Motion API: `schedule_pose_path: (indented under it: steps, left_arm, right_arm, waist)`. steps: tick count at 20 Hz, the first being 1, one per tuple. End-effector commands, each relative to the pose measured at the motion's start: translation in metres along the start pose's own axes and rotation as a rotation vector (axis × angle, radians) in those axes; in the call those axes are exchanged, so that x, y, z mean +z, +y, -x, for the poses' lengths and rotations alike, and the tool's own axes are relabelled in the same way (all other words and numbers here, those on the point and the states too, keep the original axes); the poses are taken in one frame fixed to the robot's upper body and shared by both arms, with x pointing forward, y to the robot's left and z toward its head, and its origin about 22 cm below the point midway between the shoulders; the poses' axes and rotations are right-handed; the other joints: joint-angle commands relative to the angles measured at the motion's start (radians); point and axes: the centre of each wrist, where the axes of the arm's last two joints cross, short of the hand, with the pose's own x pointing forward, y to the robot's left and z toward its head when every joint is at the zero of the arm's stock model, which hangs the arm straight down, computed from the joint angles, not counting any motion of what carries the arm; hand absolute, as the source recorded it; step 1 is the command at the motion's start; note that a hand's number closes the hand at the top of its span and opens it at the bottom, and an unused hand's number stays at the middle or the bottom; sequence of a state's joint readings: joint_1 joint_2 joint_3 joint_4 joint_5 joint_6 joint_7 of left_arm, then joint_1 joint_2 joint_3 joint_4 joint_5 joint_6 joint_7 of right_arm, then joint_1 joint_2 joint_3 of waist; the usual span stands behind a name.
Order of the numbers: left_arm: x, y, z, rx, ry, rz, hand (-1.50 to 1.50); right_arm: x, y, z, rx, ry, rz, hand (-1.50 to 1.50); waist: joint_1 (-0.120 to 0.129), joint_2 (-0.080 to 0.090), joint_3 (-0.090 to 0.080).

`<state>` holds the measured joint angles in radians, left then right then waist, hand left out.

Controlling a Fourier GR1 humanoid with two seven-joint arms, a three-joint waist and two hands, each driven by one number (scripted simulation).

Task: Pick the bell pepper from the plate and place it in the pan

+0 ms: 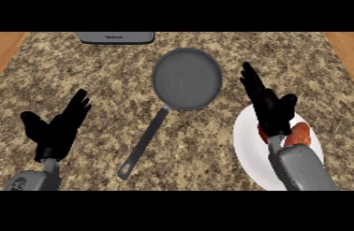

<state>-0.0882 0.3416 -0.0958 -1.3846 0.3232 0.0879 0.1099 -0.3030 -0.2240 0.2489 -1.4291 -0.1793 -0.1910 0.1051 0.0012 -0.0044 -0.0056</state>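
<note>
A red-orange bell pepper (298,134) lies on the white plate (245,146) at the lower right, partly hidden by my right hand. My right hand (269,106) is open above the plate, its straight fingers pointing up and left past the plate's far rim. The grey pan (187,79) sits in the middle of the counter, its bowl bare and its long handle (143,143) running down and left. My left hand (59,127) rests open at the lower left, fingers up, well away from the pan.
A grey appliance or tray edge (115,37) lies at the counter's far side, left of centre. Wooden strips border the granite counter at the far left (8,45) and far right (342,45).
</note>
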Motion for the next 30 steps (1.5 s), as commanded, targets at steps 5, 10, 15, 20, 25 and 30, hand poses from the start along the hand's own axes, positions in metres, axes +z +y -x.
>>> schedule_pose_path:
  steps: [5,10,15,20,25,30]
  left_arm:
    - [-0.008,0.012,-0.056,-0.029,-0.203,-0.082,0.0]
    - [-0.003,-0.008,-0.055,0.033,-0.188,-0.09,0.0]
    - [-0.002,-0.018,-0.058,0.045,-0.174,-0.081,0.0]
    - [-0.002,-0.017,-0.074,0.008,-0.2,-0.079,0.0]
    - [-0.01,-0.023,-0.063,0.006,-0.185,-0.057,0.0]
    - [-0.013,-0.024,-0.08,0.014,-0.186,-0.072,0.0]
  right_arm:
    - [-0.01,-0.088,-0.069,-0.111,-0.398,-0.256,1.5]
    - [0.038,-0.181,-0.051,0.336,-0.431,-0.092,1.5]
    - [0.088,-0.256,-0.035,0.48,-0.352,-0.075,-1.5]
    - [0.081,-0.274,-0.052,0.674,-0.386,-0.18,-1.5]
    - [0.048,-0.261,-0.099,0.807,-0.357,-0.266,-1.5]
    - [0.03,-0.215,-0.111,1.017,-0.291,-0.331,-1.5]
  waist:
    - [-0.001,0.004,0.012]
    - [-0.036,-0.001,0.011]
    - [-0.014,0.004,0.008]
    - [0.007,0.006,0.007]
    - [0.011,0.007,0.005]
    - [0.007,0.005,0.005]
